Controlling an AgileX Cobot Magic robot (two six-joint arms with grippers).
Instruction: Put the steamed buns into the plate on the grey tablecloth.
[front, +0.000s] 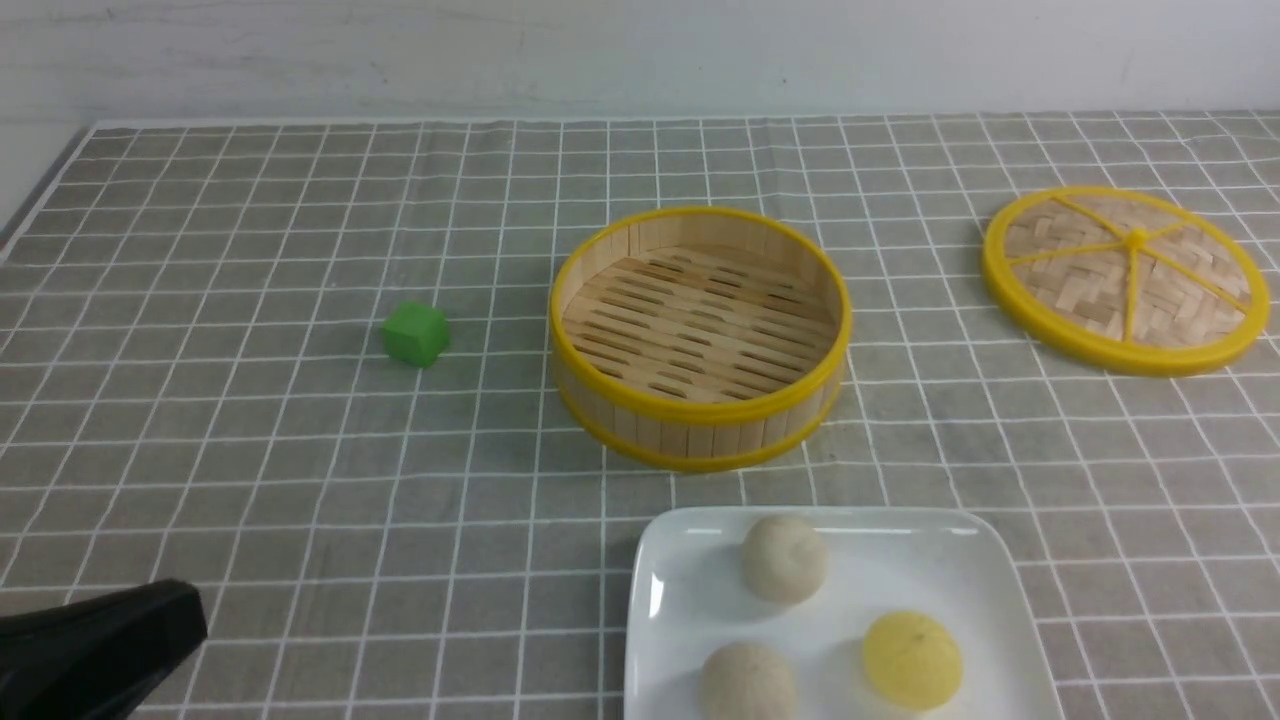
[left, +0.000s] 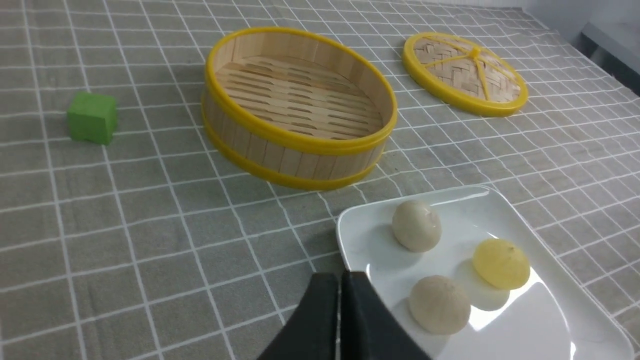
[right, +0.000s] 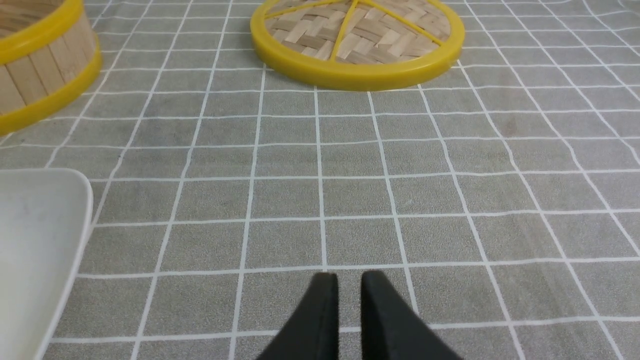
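Three steamed buns lie in the white square plate (front: 665, 560) at the near edge of the grey tablecloth (front: 300, 480): a cream one (front: 784, 558), a second cream one (front: 748, 683) and a yellow one (front: 912, 660). The left wrist view shows the same buns (left: 416, 226), (left: 439, 305), (left: 501, 263) on the plate (left: 550, 320). My left gripper (left: 341, 281) is shut and empty, hovering high over bare cloth well left of the plate; its black tip shows at the lower left of the front view (front: 150, 620). My right gripper (right: 348, 281) is empty, its jaws nearly together, over bare cloth to the right of the plate (right: 35, 240).
An empty round bamboo steamer basket (front: 700, 425) with yellow rims stands just beyond the plate. Its woven lid (front: 1125, 280) lies flat at the far right. A green cube (front: 415, 334) sits left of the steamer. A white wall runs along the back edge.
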